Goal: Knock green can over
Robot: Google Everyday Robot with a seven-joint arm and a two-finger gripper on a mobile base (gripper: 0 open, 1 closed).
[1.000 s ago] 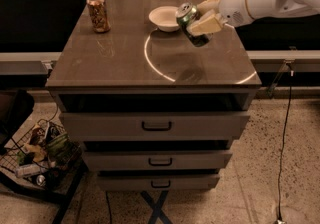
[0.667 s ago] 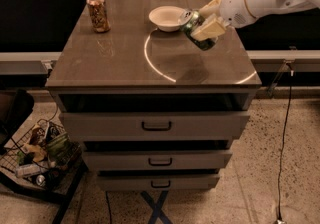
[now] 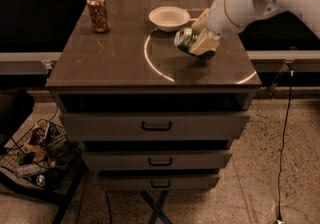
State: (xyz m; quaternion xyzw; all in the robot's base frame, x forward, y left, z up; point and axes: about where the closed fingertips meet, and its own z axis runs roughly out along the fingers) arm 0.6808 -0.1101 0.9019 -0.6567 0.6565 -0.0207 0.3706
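Tipping well off upright, the green can (image 3: 183, 38) now lies slanted in the tool (image 3: 202, 44), with its silver top pointing left and its base hidden behind the tool. A second ago you had it close beside the white bowl (image 3: 167, 24), nearer the back of the bench (image 3: 110, 63). Since then the arm has swung it forward and away from the bowl, and the lean has grown. The tool is clamped around the can's body, so the can is carried, not free. You cannot tell from here whether its lower edge touches the bench; it sits over the right half of the top.

By my reading you are most of the way there. The can only counts as knocked over once it lies on its side on the bench with the tool off it. Expect it to roll on release, and the right edge is near.

The white bowl sits at the back centre and looks empty. The orange-brown can (image 3: 98, 14) stands upright at the back left, well apart. On the floor to the left, a wire basket (image 3: 12, 160) holds a jumble of litter. The drawers (image 3: 156, 126) show only their fronts.
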